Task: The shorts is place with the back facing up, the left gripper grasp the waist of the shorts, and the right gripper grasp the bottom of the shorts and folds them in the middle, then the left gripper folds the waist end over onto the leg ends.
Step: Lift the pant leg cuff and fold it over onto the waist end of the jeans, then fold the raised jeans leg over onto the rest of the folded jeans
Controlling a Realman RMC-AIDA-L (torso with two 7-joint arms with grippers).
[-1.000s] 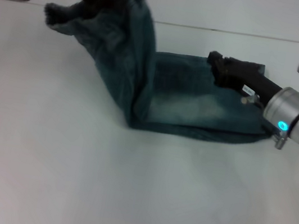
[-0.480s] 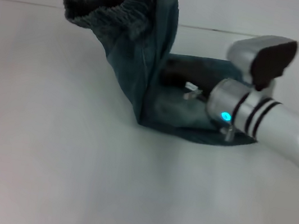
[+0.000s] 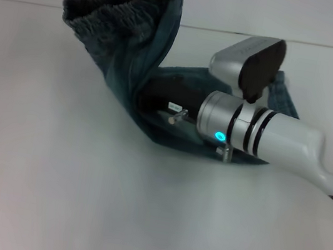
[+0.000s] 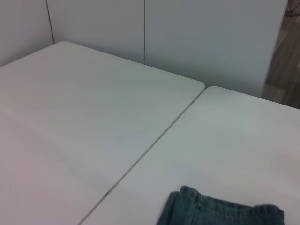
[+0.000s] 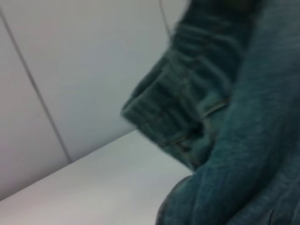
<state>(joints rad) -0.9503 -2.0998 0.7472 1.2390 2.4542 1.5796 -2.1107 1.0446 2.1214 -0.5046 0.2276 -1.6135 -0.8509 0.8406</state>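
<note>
Shorts (image 3: 135, 44) waist (image 3: 105, 10) lifted; right gripper (image 3: 152, 94) label unreadable.

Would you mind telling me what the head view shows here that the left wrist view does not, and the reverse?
Only the head view shows the waist lifted off the table and the right gripper reaching in against the raised fold. Only the left wrist view shows the wall panels behind. Both show the shorts and the white table.
</note>
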